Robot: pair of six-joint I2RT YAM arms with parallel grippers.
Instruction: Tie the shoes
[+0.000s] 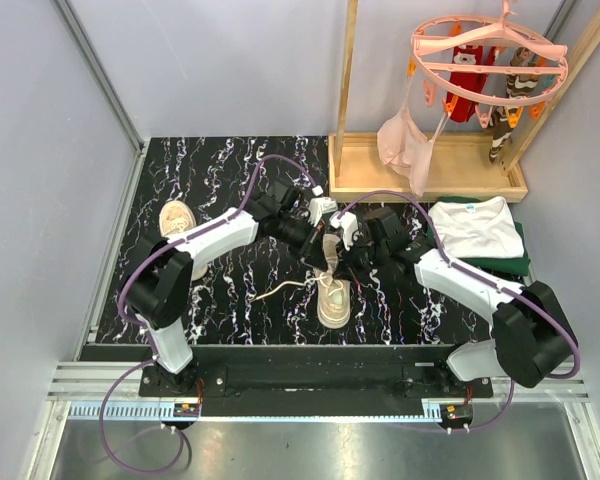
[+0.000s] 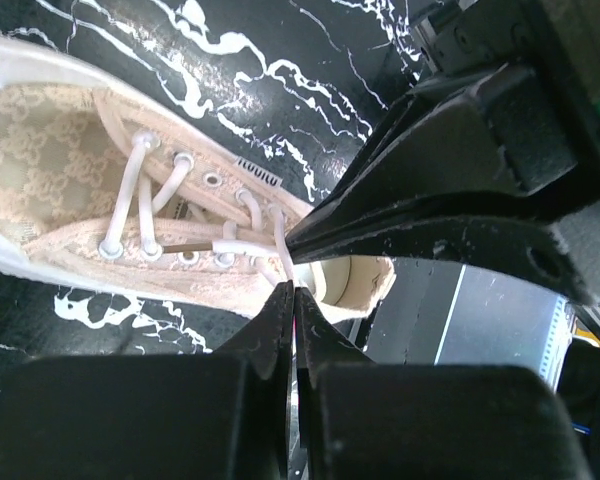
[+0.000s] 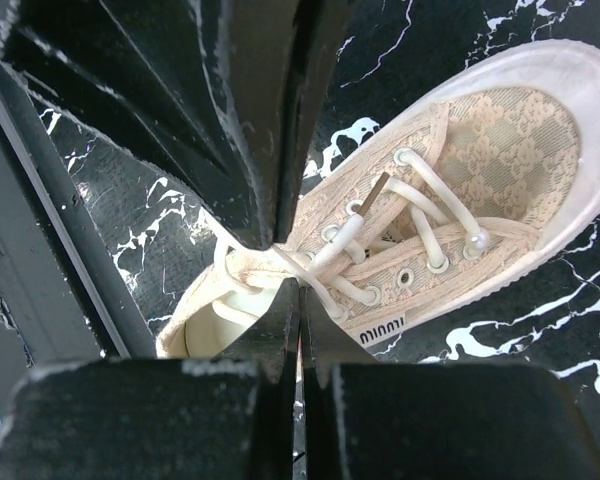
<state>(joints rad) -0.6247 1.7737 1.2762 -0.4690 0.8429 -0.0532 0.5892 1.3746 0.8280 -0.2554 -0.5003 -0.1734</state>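
One shoe [image 1: 333,300] is set near the middle of the bench [image 1: 230,170]. Its long axis lies along 12–6, with the toe turned to 12 and the open heel end to 6. A loose lace end [image 1: 280,290] is trailed from it across the marble toward 9. A second shoe [image 1: 177,218] is placed well apart at about 10 and is partly covered by the left arm, so its heading cannot be told.

Both hands are brought together over the laces of the middle shoe, tip to tip. The left hand [image 2: 292,295] is closed, with no gap seen between its fingers. A lace [image 2: 282,245] is drawn straight from a top eyelet into the seam at the tips and is pinched there. The right hand [image 3: 296,300] is likewise pressed together. Lace strands are crossed right at its tips, but whether one is gripped cannot be told.

The near edge of the bench is found just beyond the heel at 6. Bare marble is left at 3 and at 9 of the shoe, apart from the trailed lace. A wooden rack [image 1: 430,180] is stood at about 1, along the far edge. A folded white shirt [image 1: 475,225] is laid at 3, by the right edge.
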